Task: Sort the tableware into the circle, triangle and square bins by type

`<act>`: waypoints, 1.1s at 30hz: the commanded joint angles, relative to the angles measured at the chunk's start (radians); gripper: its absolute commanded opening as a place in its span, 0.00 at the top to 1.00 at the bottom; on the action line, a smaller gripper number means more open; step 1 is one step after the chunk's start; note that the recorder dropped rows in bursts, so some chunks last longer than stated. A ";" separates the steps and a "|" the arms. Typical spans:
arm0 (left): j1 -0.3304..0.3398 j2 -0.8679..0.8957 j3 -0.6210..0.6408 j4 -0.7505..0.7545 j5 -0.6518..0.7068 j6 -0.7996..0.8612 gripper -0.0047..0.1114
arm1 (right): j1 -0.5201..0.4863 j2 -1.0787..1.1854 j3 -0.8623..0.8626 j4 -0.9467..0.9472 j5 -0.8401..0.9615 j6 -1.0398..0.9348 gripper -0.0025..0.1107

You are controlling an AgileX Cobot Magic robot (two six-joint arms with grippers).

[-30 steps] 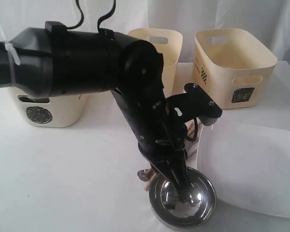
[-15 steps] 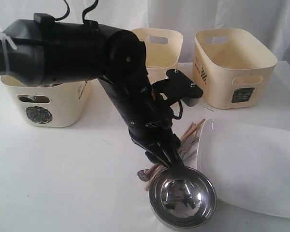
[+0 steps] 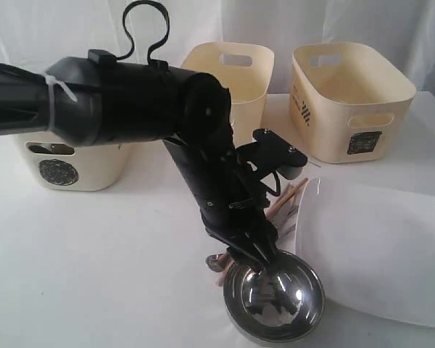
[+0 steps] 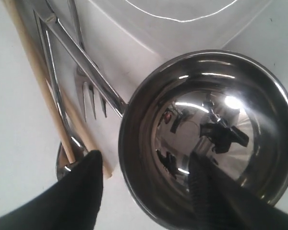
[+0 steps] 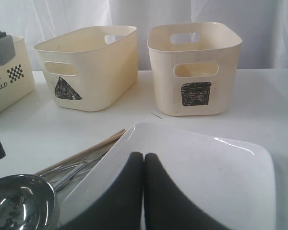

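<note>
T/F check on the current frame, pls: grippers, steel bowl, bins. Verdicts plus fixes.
1. The left gripper is open, its fingers straddling the steel bowl rim. True.
2. The right gripper holds the chopsticks. False: it is shut and empty, by the white plate.
3. The steel bowl sits in a bin. False: it is on the table, beside the white plate.
4. The square-marked bin stands beside the triangle-marked bin. True.
</note>
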 commanded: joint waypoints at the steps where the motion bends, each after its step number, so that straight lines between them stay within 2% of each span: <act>1: 0.000 0.008 0.001 -0.018 0.005 -0.008 0.46 | -0.006 -0.006 0.002 0.000 -0.007 -0.001 0.98; 33: 0.000 0.081 0.001 -0.014 -0.069 0.012 0.46 | -0.006 -0.006 0.002 0.000 -0.009 -0.001 0.98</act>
